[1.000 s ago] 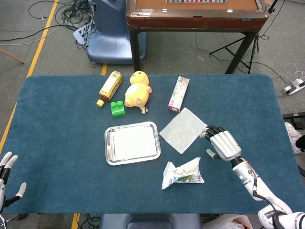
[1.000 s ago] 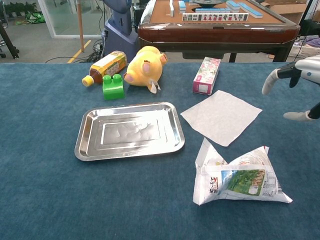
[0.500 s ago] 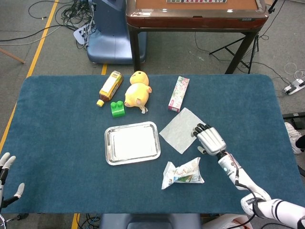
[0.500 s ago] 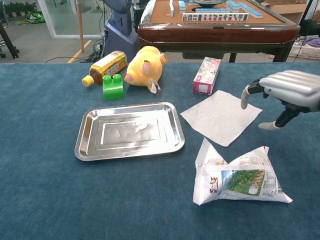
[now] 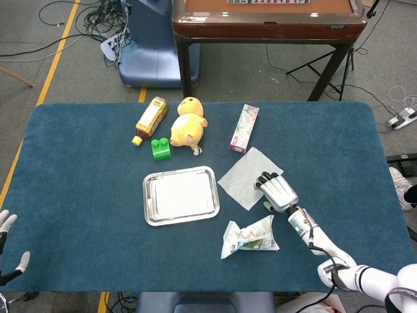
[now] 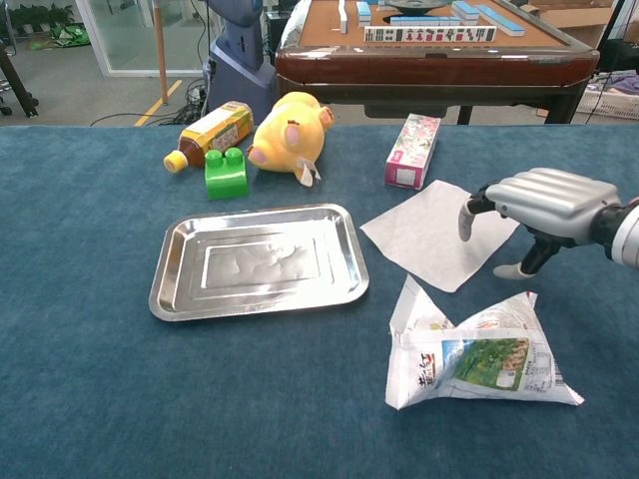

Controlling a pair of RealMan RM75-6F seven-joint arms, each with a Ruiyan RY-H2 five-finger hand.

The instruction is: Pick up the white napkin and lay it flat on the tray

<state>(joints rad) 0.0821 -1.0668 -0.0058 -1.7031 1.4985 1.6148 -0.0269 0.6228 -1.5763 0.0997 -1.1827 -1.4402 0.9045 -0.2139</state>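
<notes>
Far lower left of the head view, the left hand (image 5: 8, 244) just peeks in, fingers apart, holding nothing. Left of centre sits the shiny rectangular metal tray (image 6: 163, 289), nothing laid on it yet. Right of it the thin white square napkin (image 6: 429, 239) lies flat on the blue cloth, not picked up. The right hand (image 6: 544, 205) hovers over its right edge, fingers curled down but apart, gripping nothing. Basically everything's left: grab, carry, spread.
</notes>
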